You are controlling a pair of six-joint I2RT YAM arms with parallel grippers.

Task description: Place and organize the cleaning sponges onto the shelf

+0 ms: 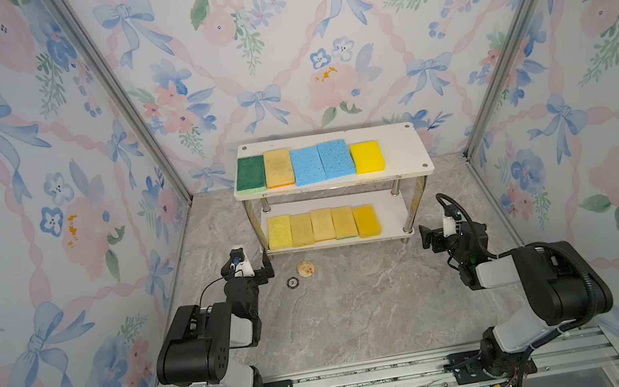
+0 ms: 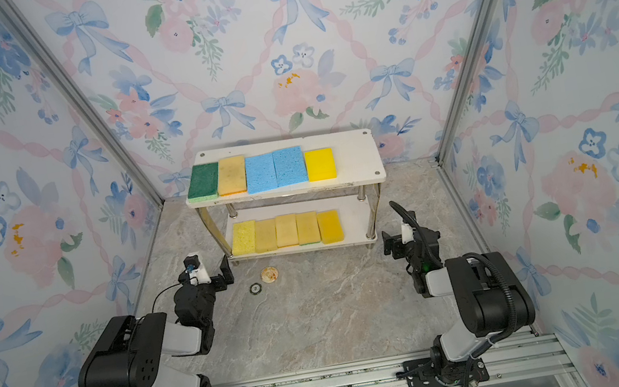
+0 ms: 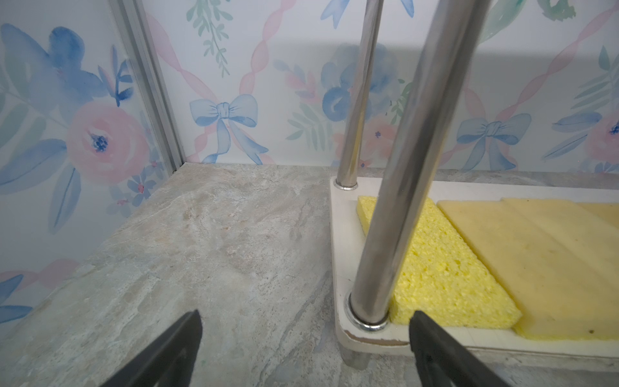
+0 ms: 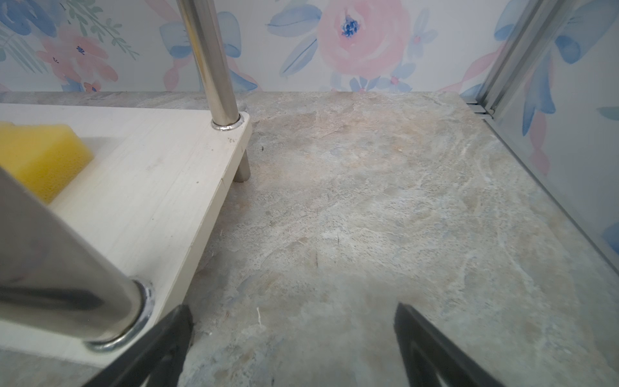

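Cleaning sponges (image 1: 323, 224) all lay on the shelf (image 1: 340, 183), none on the desk (image 1: 360, 312). Nearest, the left end effector (image 3: 305, 315) and right end effector (image 4: 292, 307) stood spread and empty at the shelf's front corners, apparently clear of it. Five sponges lined the lower board (image 1: 389, 213) and five the upper board (image 1: 401, 146), side by side, an arrangement judged to save room.
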